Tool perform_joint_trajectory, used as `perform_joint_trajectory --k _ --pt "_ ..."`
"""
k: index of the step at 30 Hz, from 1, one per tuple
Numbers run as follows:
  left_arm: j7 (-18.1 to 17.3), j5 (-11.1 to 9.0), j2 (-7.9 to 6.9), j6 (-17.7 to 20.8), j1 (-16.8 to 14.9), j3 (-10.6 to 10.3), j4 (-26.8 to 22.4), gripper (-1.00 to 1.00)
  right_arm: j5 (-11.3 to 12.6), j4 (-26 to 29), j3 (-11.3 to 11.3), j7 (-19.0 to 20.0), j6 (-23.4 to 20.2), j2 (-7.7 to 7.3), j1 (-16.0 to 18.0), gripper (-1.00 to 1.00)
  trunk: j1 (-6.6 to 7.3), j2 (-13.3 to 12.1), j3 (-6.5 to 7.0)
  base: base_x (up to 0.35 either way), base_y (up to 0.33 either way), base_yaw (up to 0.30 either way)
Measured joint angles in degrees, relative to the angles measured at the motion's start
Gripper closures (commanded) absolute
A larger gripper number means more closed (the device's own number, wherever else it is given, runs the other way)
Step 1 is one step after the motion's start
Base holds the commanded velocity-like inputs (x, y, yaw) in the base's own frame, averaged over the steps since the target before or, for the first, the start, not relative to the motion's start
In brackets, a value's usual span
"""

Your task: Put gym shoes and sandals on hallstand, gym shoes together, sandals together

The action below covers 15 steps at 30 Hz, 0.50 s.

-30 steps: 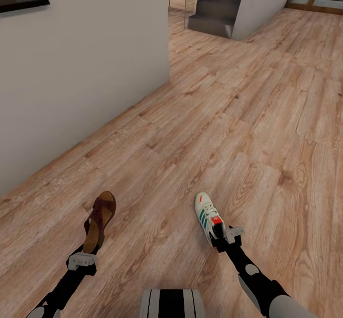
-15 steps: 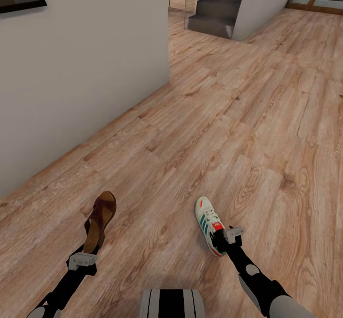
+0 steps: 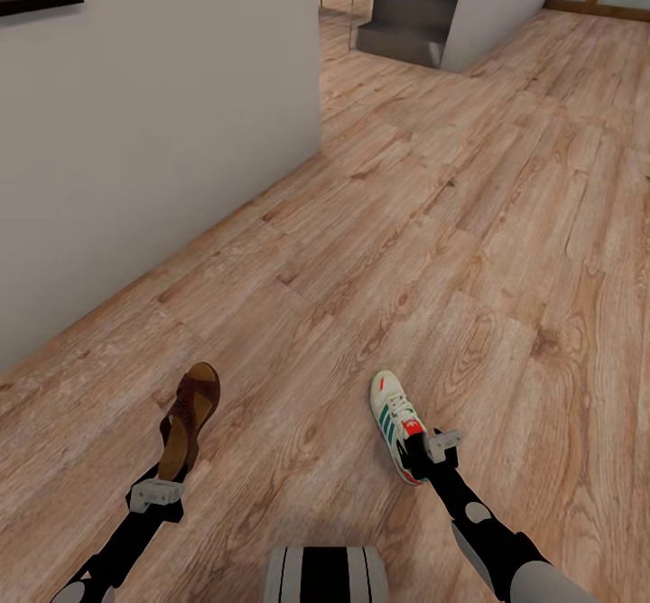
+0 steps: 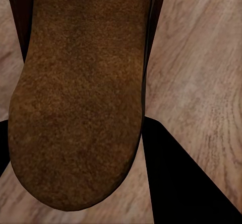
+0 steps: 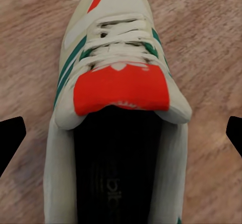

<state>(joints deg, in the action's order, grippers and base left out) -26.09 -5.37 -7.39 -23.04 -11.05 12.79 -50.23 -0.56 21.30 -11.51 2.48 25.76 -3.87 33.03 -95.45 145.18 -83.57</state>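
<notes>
a warm brown wood-grain plank floor [image 3: 469,224] is being shown stretching past a plain grey wall [image 3: 153,134] toward dark grey stairs [image 3: 406,16]. a dark brown leather open-toe sandal [image 3: 188,418] is being gripped at its heel by the left gripper [image 3: 169,472], near the wall and above the floor. a cream-white lace-up sneaker with green stripes [image 3: 397,422] is being clasped at its heel by the right gripper [image 3: 417,452], farther from the wall than the sandal, well apart from it.

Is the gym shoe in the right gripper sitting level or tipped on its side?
Roughly level: the gym shoe shows laces, red tongue and dark opening facing up. Right gripper holds its heel end.
</notes>
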Motion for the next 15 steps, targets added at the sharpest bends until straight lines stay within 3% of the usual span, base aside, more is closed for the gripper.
perform_joint_trajectory --k 15 --pt "0.0 0.0 0.00 0.0 0.0 0.0 0.0 1.00 0.0 0.0 0.0 0.0 0.0 0.03 0.0 -1.00 0.00 0.0 -0.16 0.000 0.000 0.000"
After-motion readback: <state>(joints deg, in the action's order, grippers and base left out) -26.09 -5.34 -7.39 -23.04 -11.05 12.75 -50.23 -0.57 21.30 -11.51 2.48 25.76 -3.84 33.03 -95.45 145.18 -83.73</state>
